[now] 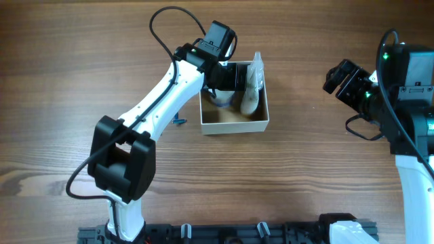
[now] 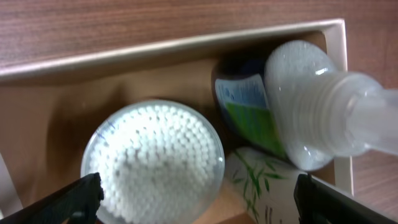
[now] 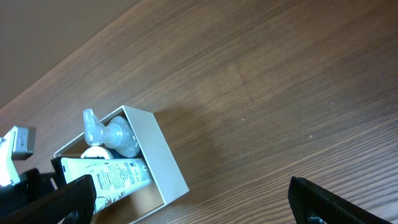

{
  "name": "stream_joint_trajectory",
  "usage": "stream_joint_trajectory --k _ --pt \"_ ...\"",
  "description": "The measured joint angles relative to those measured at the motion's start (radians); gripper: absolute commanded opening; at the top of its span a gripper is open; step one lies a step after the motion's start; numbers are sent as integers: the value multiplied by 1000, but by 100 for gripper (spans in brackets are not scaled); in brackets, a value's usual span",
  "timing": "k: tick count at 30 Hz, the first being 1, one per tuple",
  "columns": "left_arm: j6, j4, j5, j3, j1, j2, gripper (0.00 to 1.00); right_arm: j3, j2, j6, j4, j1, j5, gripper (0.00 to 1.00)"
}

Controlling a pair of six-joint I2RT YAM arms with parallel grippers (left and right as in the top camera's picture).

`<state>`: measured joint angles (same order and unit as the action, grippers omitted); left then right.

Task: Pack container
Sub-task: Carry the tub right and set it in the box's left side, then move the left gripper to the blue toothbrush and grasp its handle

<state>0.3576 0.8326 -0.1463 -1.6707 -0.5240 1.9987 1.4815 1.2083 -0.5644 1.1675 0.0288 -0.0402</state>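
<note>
The container [image 1: 234,126], a square shallow box with white walls and a brown inside, sits mid-table. It holds a round clear jar of cotton swabs [image 2: 152,162], a clear pump bottle [image 2: 314,112], a blue-and-green labelled item [image 2: 249,112] and a white leaf-printed tube [image 2: 261,186]. My left gripper [image 1: 230,76] hangs over the box's far left part, open and empty; in the left wrist view [image 2: 199,202] its fingers straddle the jar and the tube. My right gripper [image 1: 337,76] is open and empty, well to the right of the box. The right wrist view shows the box [image 3: 165,162] and tube [image 3: 106,177].
A small blue object [image 1: 178,121] lies on the wooden table [image 1: 305,169] just left of the box. The left arm reaches diagonally from the front left base. The right arm stands at the right edge.
</note>
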Motion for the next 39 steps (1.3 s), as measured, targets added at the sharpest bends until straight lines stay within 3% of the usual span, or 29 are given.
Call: stream_joint_trajectory --k 5,8,11,16,20,24,30,39 --pt "-1 188 6 -44 19 -125 100 0 0 0 0 0 0 100" --pt "-4 386 117 -79 117 -302 100 0 0 0 0 0 0 100" --pt "-8 476 184 -71 255 -343 100 0 0 0 0 0 0 100" --pt "-90 354 162 102 397 -233 91 0 0 0 0 0 0 100" --pt "-196 318 121 166 413 -123 92 0 0 0 0 0 0 100" --pt "-243 251 119 166 413 -67 85 0 0 0 0 0 0 100" --pt "-266 210 126 166 413 93 67 0 0 0 0 0 0 100" --pt "-272 152 135 166 413 112 45 0 0 0 0 0 0 100"
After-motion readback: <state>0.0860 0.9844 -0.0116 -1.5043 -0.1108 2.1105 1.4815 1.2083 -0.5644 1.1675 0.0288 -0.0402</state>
